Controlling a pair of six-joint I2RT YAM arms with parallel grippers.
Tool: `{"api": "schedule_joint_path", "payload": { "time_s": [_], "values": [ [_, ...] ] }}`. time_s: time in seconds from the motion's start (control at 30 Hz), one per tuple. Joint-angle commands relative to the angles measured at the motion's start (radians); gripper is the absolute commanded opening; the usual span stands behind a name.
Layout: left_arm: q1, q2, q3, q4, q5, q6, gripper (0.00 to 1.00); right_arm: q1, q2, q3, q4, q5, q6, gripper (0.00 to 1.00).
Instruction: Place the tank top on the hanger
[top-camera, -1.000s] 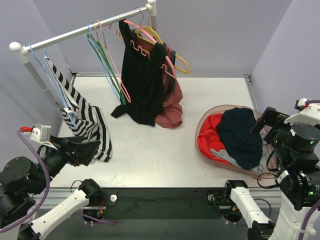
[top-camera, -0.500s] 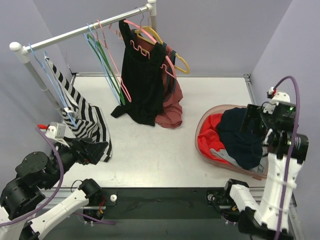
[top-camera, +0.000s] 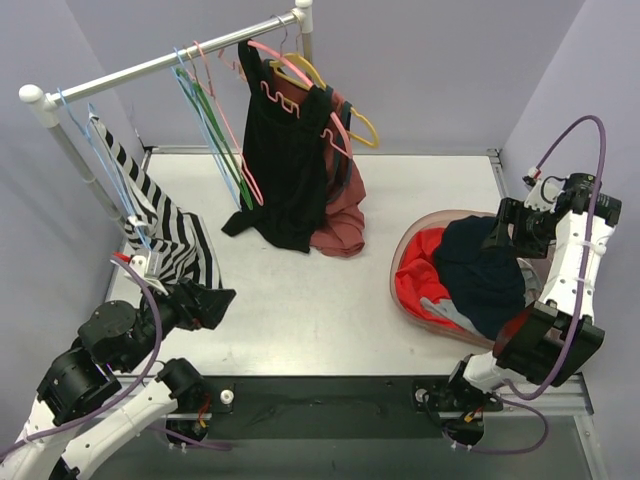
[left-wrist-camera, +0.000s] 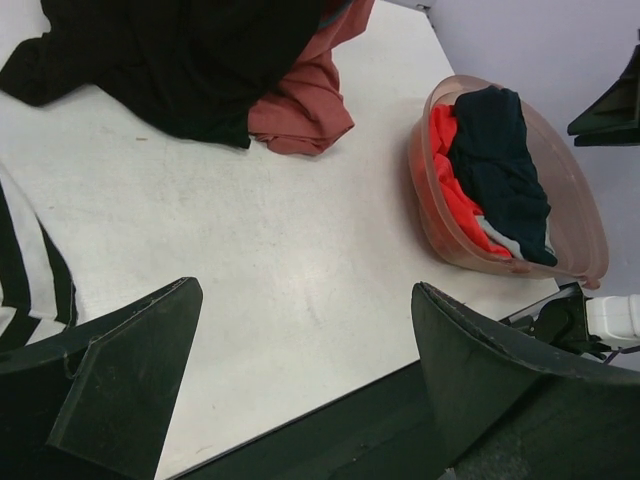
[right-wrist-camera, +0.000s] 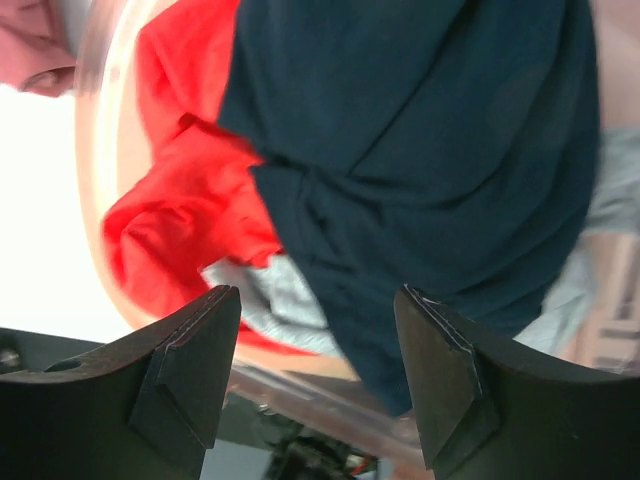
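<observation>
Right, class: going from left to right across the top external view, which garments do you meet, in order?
striped garment -> black dress -> red garment -> navy tank top. The dusty pink garment overlaps the dress, so it is left out.

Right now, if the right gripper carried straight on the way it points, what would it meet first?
Most likely the navy tank top, heaped on top in the pink basket. The right gripper is closing and aimed at it, with nothing seen between; the depth is unclear.
</observation>
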Motion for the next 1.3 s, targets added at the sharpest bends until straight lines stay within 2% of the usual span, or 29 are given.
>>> {"api": "schedule_joint_path", "payload": {
  "time_s": [0.0,0.37,0.63,0.73,0.77,0.8,0.87,0.9,0.97,1.13,1.27],
  "values": [
    [-0.005,0.029,-0.024,0.141,0.023,-0.008,0.97,0.043,0.048,0.091,0.04,0.103,-0.027,0.63],
    [-0.006,0.069,-0.102,0.264,0.03,-0.014,0.97,0.109,0.25,0.131,0.109,0.255,-0.001,0.62],
    [-0.005,0.089,-0.105,0.258,0.011,-0.023,0.97,0.156,0.39,0.217,0.158,0.259,0.051,0.62],
    [-0.005,0.093,-0.124,0.275,0.008,-0.04,0.97,0.195,0.407,0.21,0.168,0.248,0.031,0.5],
    [-0.003,0.095,-0.128,0.281,0.008,-0.048,0.97,0.199,0.405,0.207,0.168,0.237,0.031,0.37],
    [-0.005,0.101,-0.128,0.282,0.008,-0.048,0.97,0.205,0.401,0.202,0.169,0.234,0.026,0.3],
    [-0.005,0.108,-0.124,0.287,0.007,-0.048,0.97,0.205,0.364,0.188,0.175,0.216,0.043,0.11],
    [-0.005,0.116,-0.115,0.287,0.005,-0.045,0.97,0.201,0.347,0.159,0.178,0.208,0.042,0.05],
    [-0.003,0.124,-0.102,0.287,0.002,-0.039,0.97,0.195,0.251,0.096,0.22,0.203,0.058,0.0],
    [-0.005,0.127,-0.041,0.264,0.007,-0.017,0.97,0.195,-0.083,-0.14,0.312,0.186,0.086,0.0],
    [-0.005,0.102,0.002,0.229,-0.001,0.001,0.97,0.172,-0.283,-0.116,0.316,0.145,0.014,0.0]
  ]
}}
